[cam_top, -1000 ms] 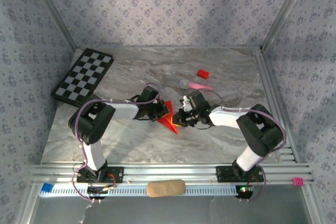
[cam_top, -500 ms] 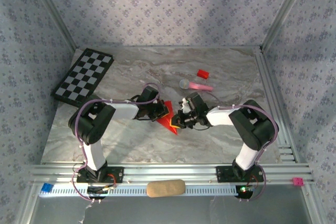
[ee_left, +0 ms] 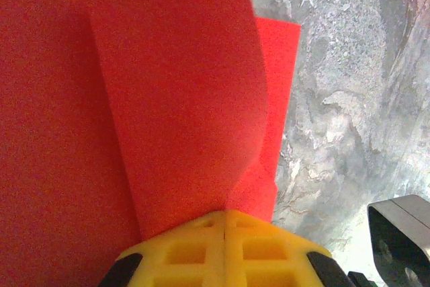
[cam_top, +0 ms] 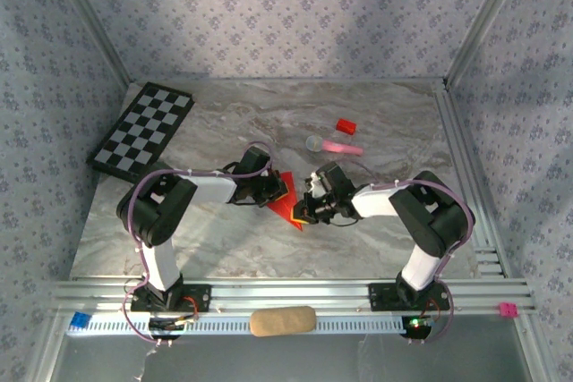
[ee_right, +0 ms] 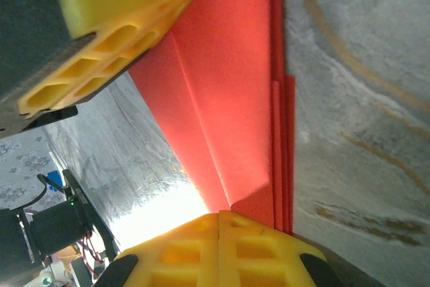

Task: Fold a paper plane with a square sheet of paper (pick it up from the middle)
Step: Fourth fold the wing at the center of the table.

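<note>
The square sheet of paper is folded into a bright red paper plane, a narrow layered wedge lying mid-table with its sharp tip toward the near edge. My left gripper is shut on its left side; in the left wrist view a raised red flap narrows into the closed yellow fingertips. My right gripper is shut on its right side; in the right wrist view the stacked folds run into its closed yellow fingertips, and the left gripper's yellow finger shows across the paper.
A checkerboard lies at the far left. A small red block and a pink stick with a grey round head lie behind the right gripper. A tan pad rests on the front rail.
The right gripper has slid a little left and nearer along the paper, and its elbow has swung inward. The left arm has not moved.
</note>
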### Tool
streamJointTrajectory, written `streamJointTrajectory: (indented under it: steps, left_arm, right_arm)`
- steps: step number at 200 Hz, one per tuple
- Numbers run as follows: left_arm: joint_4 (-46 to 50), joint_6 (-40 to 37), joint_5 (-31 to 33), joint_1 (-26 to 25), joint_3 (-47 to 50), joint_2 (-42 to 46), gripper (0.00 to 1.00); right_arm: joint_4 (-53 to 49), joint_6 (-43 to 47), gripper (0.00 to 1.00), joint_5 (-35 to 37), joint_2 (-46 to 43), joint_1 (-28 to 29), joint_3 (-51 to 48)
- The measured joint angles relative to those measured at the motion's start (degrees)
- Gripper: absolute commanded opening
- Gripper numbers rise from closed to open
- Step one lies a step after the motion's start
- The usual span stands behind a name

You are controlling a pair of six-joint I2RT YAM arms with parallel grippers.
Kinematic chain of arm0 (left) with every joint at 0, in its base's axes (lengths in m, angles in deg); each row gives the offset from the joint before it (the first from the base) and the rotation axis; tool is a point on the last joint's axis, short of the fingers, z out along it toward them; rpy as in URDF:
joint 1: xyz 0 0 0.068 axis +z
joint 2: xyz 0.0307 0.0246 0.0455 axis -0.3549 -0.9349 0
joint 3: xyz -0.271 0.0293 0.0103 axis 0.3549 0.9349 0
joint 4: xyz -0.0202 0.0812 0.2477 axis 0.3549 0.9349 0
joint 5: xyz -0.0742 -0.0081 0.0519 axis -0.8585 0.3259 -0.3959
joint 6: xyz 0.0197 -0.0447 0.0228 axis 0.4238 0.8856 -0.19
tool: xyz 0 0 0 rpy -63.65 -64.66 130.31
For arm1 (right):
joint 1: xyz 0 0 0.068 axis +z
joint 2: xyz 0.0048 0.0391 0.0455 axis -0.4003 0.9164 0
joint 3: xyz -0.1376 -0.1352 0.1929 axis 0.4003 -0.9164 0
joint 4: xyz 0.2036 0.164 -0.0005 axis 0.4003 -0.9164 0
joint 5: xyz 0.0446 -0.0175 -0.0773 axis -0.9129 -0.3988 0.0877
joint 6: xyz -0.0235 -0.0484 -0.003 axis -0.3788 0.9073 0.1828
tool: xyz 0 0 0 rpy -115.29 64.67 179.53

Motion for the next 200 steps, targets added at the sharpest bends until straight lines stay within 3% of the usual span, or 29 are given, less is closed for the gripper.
streamJointTrajectory:
  steps: [90, 200]
  left_arm:
    - [0.0, 0.0, 0.0, 0.0, 0.0, 0.0, 0.05]
    - [0.0, 0.0, 0.0, 0.0, 0.0, 0.0, 0.05]
  right_arm:
    - [-12.4, 7.1, 0.05, 3.9, -5.1, 3.2, 4.9]
    - [-11.8, 7.5, 0.05, 5.6, -1.7, 3.4, 4.5]
